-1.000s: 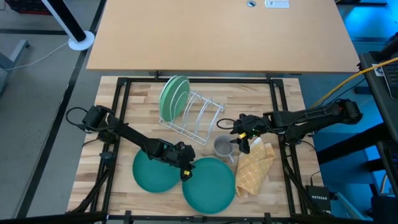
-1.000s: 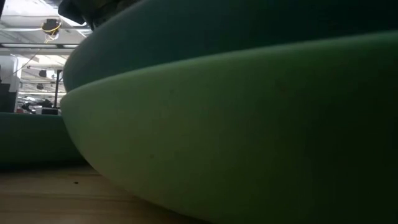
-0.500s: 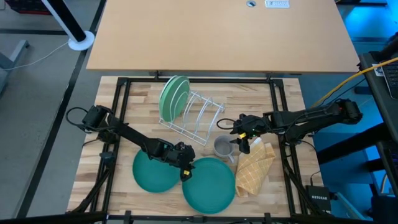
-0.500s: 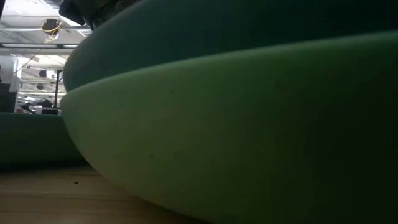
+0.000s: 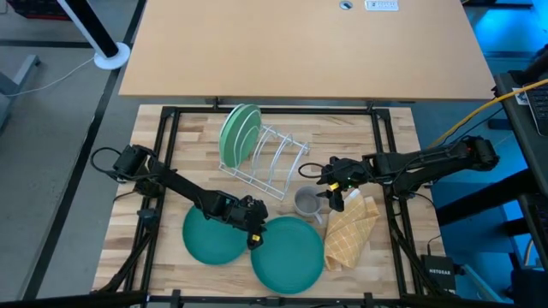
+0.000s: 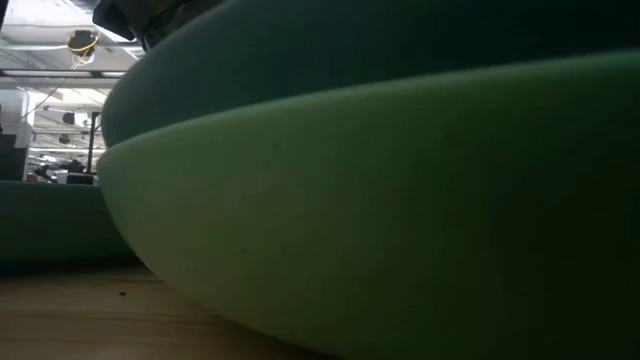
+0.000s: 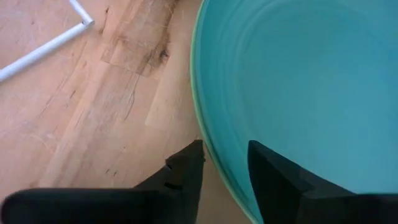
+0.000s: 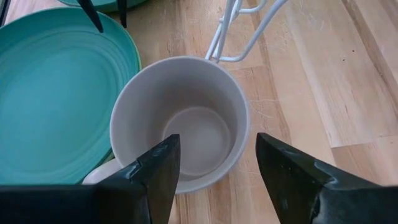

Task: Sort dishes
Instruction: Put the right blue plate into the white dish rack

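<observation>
Two light green plates stand on edge in the white wire rack. Two teal plates lie flat on the table: one near-left, one near-centre, whose underside fills the low view. My left gripper is open at that centre plate's left rim, with one finger over the wood and one over the plate. My right gripper hangs open over the grey cup, one finger above its hollow and one outside its wall.
The tan waffle-patterned cloth lies crumpled right of the cup, below my right gripper. The rack's free slots face right. Black frame rails run along the table's sides. Bare wood lies right of the rack and near the far edge.
</observation>
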